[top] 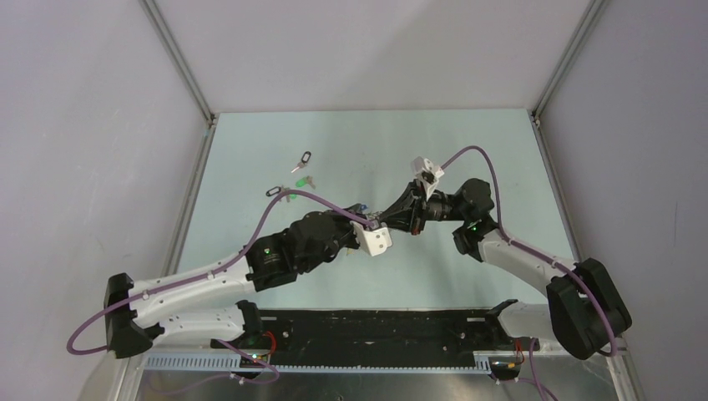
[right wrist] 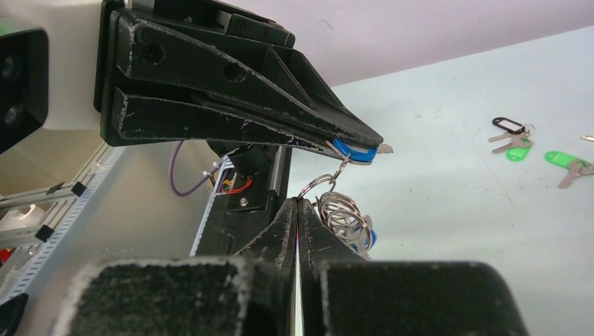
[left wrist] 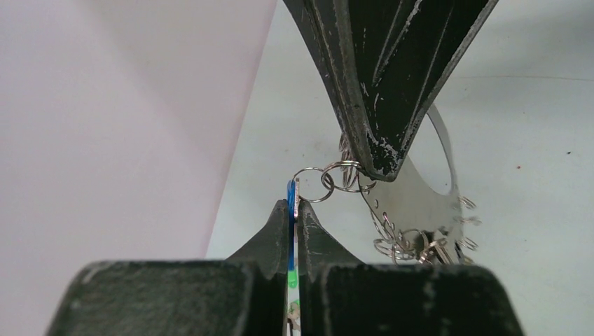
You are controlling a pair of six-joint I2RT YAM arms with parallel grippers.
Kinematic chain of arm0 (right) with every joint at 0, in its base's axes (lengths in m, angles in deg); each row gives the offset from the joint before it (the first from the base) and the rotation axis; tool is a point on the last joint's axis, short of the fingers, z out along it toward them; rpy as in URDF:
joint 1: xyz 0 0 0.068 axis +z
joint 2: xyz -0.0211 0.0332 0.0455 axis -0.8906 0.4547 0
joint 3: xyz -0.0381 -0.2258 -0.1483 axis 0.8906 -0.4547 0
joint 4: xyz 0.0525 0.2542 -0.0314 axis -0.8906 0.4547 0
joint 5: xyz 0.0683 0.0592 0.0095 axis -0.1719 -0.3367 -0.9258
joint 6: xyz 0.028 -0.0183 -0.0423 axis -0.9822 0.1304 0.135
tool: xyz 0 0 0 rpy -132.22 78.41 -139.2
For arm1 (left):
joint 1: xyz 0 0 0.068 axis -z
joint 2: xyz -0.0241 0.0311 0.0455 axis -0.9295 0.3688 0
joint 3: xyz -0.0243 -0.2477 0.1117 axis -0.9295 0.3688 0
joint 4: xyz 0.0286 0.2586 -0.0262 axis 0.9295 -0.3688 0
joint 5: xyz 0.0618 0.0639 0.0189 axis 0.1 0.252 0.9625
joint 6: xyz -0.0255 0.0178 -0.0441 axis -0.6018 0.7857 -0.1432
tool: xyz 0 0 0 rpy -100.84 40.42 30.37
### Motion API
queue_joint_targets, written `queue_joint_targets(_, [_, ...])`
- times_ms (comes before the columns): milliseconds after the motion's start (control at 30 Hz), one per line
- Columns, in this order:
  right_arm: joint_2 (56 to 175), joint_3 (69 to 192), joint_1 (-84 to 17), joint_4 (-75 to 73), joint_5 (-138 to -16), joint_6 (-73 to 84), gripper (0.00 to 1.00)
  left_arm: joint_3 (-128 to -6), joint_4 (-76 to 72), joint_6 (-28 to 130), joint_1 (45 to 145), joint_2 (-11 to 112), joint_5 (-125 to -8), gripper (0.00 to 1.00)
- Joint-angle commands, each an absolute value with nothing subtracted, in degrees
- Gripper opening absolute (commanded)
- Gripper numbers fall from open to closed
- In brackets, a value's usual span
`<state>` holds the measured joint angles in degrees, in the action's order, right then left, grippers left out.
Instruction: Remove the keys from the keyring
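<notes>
Some loose keys [top: 288, 195] are lying on the surface [top: 467, 142] at ten o'clock of the left gripper [left wrist: 294, 210], which is clamping its fingers on a blue key [left wrist: 291, 227] above mid-surface. At its three o'clock, the right gripper [right wrist: 298, 208] is pinching the keyring [left wrist: 427, 199], fingers together.

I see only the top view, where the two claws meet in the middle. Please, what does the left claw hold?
Observer: The left claw is shut on a blue key.
Operator: Is this key free of the keyring?
Observer: No. Small rings chain it to the tip of the shut right claw, where the keyring hangs.
Operator: Are other keys on it?
Observer: Yes, a cluster hangs at its lower edge.
</notes>
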<state>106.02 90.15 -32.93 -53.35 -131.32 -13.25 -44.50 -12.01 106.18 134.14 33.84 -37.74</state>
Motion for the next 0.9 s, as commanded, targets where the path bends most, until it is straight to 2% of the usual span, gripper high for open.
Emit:
queue_joint_targets(0, [107.54, 93.45, -31.24, -49.25, -133.95, -13.86, 0.00, -44.71, -5.65, 107.69, 134.00, 31.43, -34.82, 0.00])
queue_joint_targets(233, [109.67, 94.96, -30.02, -47.68, -134.43, -13.96, 0.00, -44.16, -4.41, 107.95, 133.99, 30.97, -34.10, 0.00])
queue_joint_targets(867, [105.65, 94.91, -32.32, -34.68, -130.91, -4.97, 0.02, -42.38, 0.23, 109.02, 133.97, 29.55, -31.42, 0.00])
